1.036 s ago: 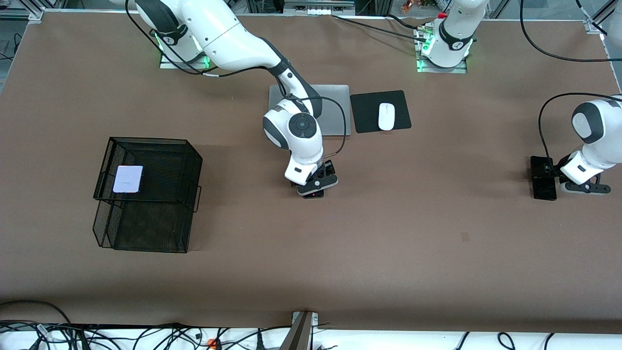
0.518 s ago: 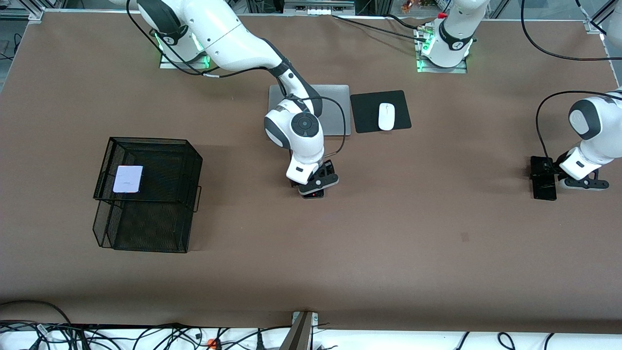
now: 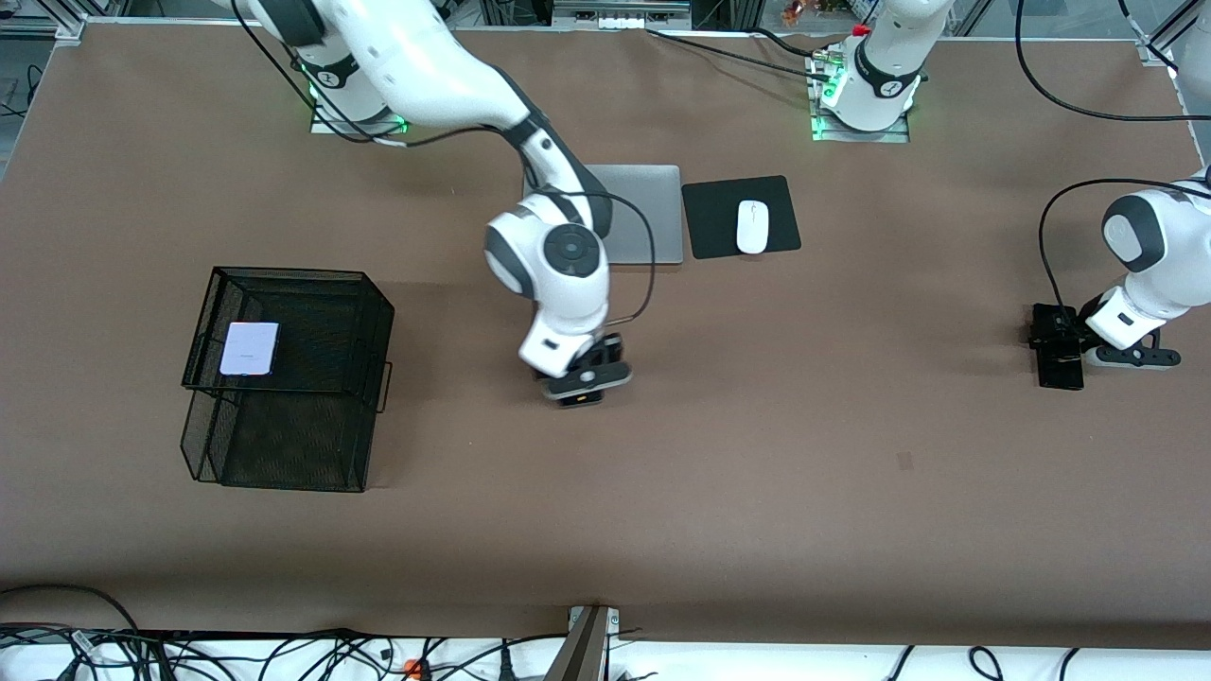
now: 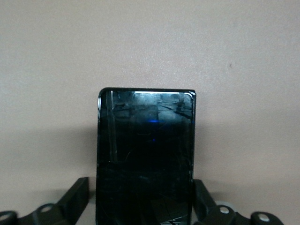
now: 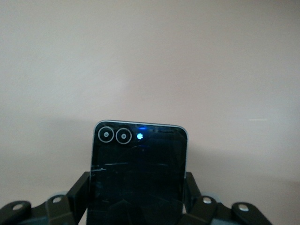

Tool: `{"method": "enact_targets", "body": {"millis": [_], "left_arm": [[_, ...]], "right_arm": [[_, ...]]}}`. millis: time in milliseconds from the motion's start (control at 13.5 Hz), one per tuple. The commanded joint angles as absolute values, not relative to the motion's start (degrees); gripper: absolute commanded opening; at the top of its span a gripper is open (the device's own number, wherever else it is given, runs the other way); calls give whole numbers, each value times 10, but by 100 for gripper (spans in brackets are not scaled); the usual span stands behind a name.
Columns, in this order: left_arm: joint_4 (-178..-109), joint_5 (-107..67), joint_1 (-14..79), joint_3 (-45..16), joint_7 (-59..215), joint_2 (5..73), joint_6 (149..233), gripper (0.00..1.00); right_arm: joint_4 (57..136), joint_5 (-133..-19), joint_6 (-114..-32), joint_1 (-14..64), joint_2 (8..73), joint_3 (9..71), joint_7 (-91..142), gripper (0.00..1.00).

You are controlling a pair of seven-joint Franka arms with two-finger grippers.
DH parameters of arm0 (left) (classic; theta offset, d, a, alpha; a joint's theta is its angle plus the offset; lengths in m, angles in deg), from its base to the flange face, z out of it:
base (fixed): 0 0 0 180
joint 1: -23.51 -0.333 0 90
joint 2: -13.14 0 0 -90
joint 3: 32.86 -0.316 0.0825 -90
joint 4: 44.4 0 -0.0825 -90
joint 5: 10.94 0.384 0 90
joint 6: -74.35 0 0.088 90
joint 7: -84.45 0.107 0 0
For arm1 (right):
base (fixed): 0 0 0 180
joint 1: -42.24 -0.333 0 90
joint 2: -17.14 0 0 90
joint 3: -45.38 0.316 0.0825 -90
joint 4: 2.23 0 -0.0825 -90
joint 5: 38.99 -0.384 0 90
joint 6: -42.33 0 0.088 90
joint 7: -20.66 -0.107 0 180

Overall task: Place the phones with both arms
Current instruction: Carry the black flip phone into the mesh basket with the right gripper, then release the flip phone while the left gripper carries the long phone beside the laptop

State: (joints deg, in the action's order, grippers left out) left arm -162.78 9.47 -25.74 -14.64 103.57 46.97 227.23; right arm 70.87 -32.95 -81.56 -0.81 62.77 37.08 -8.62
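Note:
My right gripper (image 3: pixel 579 388) is shut on the small squarish black phone (image 5: pixel 138 164) and holds it just above the mid-table; both fingers press its sides in the right wrist view (image 5: pixel 138 185). My left gripper (image 3: pixel 1055 339) is low over the longer black slab phone (image 3: pixel 1061 371), which lies on the table at the left arm's end. In the left wrist view the slab (image 4: pixel 145 140) lies between the open fingers (image 4: pixel 79 192), with a gap on one side. The pale lilac-white phone (image 3: pixel 250 348) lies on top of the black mesh basket (image 3: pixel 293 276).
A silver laptop (image 3: pixel 648 213) lies partly under the right arm, nearer the bases. Beside it a white mouse (image 3: pixel 752 227) sits on a black pad (image 3: pixel 714 236). The mesh basket stands toward the right arm's end. Cables run along the table's near edge.
My right gripper has lifted the small black phone slightly and moved it toward the basket. My left gripper has shifted a little over the long phone, which has not moved.

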Motion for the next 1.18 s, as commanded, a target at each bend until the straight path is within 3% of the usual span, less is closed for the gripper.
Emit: {"method": "enact_targets", "body": {"millis": [0,222,370,666,962,1110], "left_arm": [[-1630,100,-268,-139,1041,480,2288,53],[-1629,99,-269,-138,1037,482,2288,17],[-1626,98,-269,-138,1032,480,2287,0],[-1614,98,-268,-126,1023,470,2258,0],[-1545,80,-268,-85,1016,462,2124,0],[-1536,72,-261,-66,984,463,2119,0]], "right_arm": [[736,-326,-714,45,527,371,-45,0],[760,-332,-641,119,477,353,79,0],[797,-363,-637,173,452,345,152,0],[884,-388,-661,219,412,342,184,0],[1042,-417,-780,219,353,336,184,0],[1064,-417,-786,220,345,330,184,0]]}}
